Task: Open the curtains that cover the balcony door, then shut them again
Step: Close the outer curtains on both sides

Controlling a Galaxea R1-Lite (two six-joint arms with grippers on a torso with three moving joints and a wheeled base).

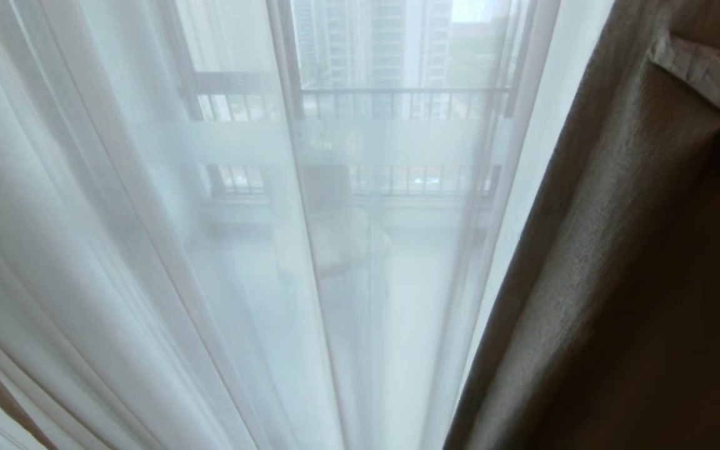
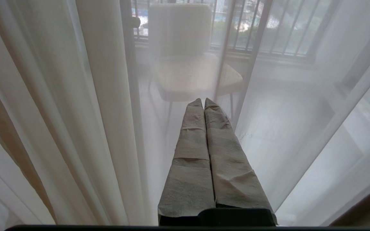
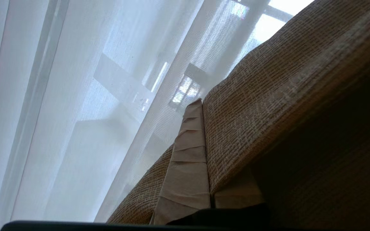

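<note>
Curtains' beige layer [image 3: 284, 96] sat pinched in the right gripper [image 3: 204, 106]; left gripper [image 2: 203, 103] hung pressed together before the sheer [image 2: 300, 112].

The sheer curtain [image 1: 147, 250] is showing as thin, see-through white cloth with a fine mesh weave, hanging in soft matt folds. The heavy curtain [image 1: 616, 281] is looking like coarse beige woven cloth, rough and matt. Both grippers' fingers [image 2: 217, 154] are appearing wrapped in creased, matt beige tape.
</note>
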